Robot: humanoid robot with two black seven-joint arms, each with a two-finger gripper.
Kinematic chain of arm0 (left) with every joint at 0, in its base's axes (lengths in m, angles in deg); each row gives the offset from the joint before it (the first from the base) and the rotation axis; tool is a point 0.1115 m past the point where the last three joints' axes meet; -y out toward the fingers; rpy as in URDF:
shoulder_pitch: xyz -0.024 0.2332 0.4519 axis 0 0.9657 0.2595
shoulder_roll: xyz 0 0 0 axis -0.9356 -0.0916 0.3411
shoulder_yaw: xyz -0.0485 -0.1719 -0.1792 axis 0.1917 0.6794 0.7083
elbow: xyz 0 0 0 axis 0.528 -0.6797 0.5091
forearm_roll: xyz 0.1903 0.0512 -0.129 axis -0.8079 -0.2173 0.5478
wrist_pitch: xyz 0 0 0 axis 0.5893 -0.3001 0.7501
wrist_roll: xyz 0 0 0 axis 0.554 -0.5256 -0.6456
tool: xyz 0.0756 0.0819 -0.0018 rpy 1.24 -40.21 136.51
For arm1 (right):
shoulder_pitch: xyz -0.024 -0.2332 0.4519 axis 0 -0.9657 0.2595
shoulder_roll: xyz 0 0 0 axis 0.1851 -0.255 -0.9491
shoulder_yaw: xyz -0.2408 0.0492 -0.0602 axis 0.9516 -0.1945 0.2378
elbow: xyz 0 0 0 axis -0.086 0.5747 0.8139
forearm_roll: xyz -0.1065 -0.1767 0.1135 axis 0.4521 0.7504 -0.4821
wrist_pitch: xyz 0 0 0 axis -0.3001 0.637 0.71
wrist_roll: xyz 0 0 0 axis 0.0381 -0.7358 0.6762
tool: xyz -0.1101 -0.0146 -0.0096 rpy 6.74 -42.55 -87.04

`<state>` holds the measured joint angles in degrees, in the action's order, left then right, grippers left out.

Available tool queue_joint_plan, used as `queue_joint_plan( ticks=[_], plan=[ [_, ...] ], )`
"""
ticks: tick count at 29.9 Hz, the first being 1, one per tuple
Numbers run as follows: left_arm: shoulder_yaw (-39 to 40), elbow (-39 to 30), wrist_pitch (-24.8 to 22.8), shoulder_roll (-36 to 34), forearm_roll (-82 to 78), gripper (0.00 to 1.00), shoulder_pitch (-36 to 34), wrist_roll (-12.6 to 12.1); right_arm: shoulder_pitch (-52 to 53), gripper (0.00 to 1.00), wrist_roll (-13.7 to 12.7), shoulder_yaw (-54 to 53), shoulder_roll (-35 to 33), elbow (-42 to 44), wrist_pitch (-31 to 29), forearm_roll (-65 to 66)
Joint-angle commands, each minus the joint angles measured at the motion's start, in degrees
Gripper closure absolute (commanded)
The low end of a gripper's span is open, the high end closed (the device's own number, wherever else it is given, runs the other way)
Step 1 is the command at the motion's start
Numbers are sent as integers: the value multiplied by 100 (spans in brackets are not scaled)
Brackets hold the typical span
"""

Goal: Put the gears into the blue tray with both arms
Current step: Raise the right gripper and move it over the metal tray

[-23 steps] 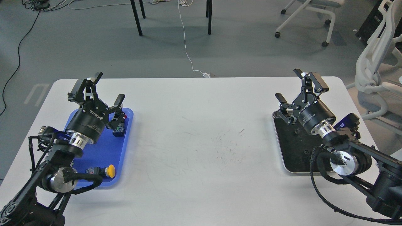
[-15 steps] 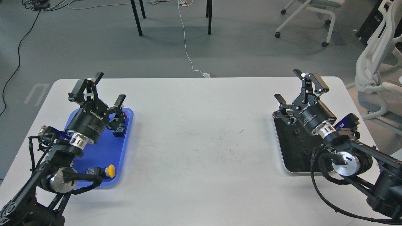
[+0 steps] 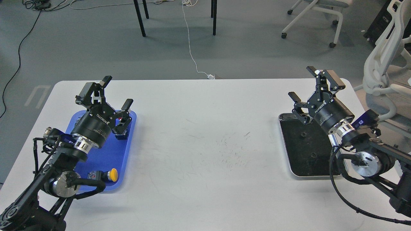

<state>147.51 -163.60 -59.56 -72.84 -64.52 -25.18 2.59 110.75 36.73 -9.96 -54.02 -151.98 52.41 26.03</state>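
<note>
The blue tray (image 3: 107,150) lies at the table's left side. My left gripper (image 3: 116,91) hangs open and empty over the tray's far end. Two tiny black gears (image 3: 301,135) (image 3: 313,156) rest on the black lining of a silver tray (image 3: 290,170) at the right. Over that tray's far edge my right gripper (image 3: 302,82) is open and holds nothing, well above the gears. No gear shows in the blue tray, though my left arm hides part of its floor.
A yellow-capped push-button switch (image 3: 110,175) lies at the blue tray's near end. A red-capped switch (image 3: 122,123) sits at its far right, partly behind my left gripper. White office chairs (image 3: 382,70) stand beyond the table's right edge.
</note>
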Motion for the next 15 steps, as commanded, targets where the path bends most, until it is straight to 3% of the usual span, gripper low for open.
queue_joint_plan(
  ticks=[1,8,15],
  plan=[
    [-13,-7,8,-2,-28,2,27,187,346,1,0,200,-637,-84,-107,874],
    [-13,-42,-1,-90,-37,2,124,240,1664,1,0,1543,-2096,-603,-713,2604],
    [-13,-77,-45,-169,-81,2,133,285,2825,1,0,2863,-2564,-665,-1276,5582]
  ],
)
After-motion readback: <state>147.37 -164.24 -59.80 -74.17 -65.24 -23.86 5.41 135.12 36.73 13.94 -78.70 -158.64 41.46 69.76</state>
